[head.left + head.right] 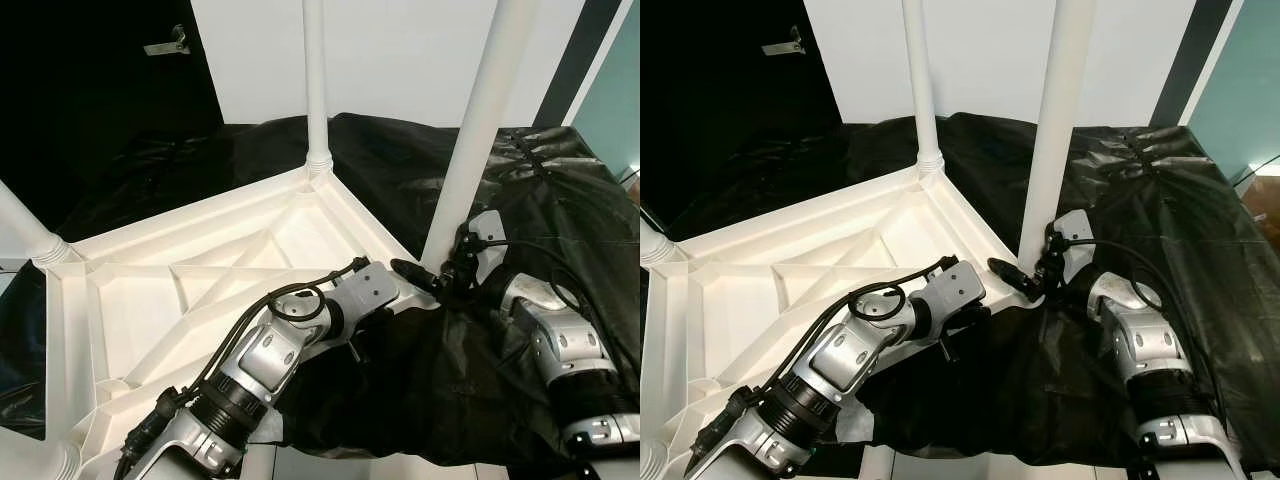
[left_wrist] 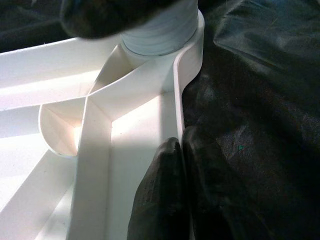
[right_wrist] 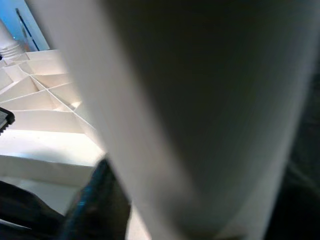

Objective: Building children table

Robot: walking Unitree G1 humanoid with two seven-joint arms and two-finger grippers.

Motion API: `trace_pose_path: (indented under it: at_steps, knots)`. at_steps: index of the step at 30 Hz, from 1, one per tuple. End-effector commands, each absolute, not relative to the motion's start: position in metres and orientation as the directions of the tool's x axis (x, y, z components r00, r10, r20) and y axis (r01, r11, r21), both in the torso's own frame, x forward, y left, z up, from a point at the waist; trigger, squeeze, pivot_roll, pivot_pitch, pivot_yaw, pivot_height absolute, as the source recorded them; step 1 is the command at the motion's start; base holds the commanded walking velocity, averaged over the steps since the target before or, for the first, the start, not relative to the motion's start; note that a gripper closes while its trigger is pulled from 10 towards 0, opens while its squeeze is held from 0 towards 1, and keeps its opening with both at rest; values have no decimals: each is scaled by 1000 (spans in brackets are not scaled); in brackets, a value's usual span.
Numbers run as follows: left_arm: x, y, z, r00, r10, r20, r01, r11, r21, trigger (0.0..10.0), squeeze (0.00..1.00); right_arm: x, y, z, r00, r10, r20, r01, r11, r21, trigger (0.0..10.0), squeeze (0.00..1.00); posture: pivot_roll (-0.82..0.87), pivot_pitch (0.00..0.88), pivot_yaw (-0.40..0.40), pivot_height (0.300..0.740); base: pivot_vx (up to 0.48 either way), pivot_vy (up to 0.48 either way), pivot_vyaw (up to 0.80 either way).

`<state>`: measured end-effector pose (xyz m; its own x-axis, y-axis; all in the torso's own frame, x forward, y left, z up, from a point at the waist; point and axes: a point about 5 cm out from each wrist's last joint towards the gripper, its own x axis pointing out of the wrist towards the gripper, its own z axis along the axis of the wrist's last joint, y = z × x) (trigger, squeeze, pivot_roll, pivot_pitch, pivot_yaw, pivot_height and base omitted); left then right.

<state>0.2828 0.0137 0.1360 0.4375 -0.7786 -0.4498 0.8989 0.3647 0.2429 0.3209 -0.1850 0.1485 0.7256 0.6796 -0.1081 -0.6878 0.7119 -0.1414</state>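
Overhead, the white tabletop (image 1: 200, 290) lay upside down on black sheeting (image 1: 560, 200), ribs up, with white legs (image 1: 316, 80) standing from its corners. The right gripper (image 1: 1032, 280) sat at the foot of the nearest leg (image 1: 1055, 130), its fingers apparently clasped around it; the wrist view was too blurred for more. Just beside it, the left gripper (image 1: 385, 300) rested on the tabletop's edge, one black finger (image 2: 160, 195) inside the rim and the other outside, held narrow across that thin wall.

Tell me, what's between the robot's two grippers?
The corner of the upside-down white table and the near white leg standing in it, between left gripper and right gripper, seen from the head.
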Motion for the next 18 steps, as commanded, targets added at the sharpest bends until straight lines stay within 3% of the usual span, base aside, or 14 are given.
trace_pose_path:
  at_steps: [1, 12, 13, 14, 15, 17, 18]
  knots:
    - [288, 16, 143, 478, -764, -434, 877, 389, 282, 10000, 0, 321, -178, 145, 682, 719, -133, -731, 666, -150, 0, 0, -60, 0, 21, 740, 0, 0, 0]
    - [287, 16, 142, 474, -765, -436, 879, 387, 277, 10000, 0, 315, -183, 138, 703, 698, -137, -711, 687, -149, 0, 0, -66, 0, 18, 740, 0, 0, 0]
    - [287, 16, 142, 474, -765, -436, 880, 387, 276, 10000, 0, 315, -183, 136, 719, 682, -130, -694, 703, -151, 6549, 0, -66, 0, 19, 740, 0, 0, 0]
    - [287, 16, 142, 474, -765, -436, 880, 387, 276, 10000, 0, 315, -183, 136, 719, 682, -130, -694, 703, -151, 6549, 0, -66, 0, 19, 740, 0, 0, 0]
    - [286, 15, 142, 473, -765, -436, 880, 387, 275, 10000, 0, 315, -184, 134, 761, 637, -122, -649, 744, -160, 10000, 0, -64, 0, 18, 740, 0, 0, 0]
    - [285, 16, 142, 472, -766, -437, 881, 387, 272, 10000, 0, 315, -183, 129, 843, 525, -111, -537, 829, -154, 10000, 0, -63, 0, 20, 740, 0, 0, 0]
    - [285, 16, 142, 472, -766, -437, 881, 387, 272, 10000, 0, 315, -183, 129, 843, 525, -111, -537, 829, -154, 10000, 0, -63, 0, 20, 740, 0, 0, 0]
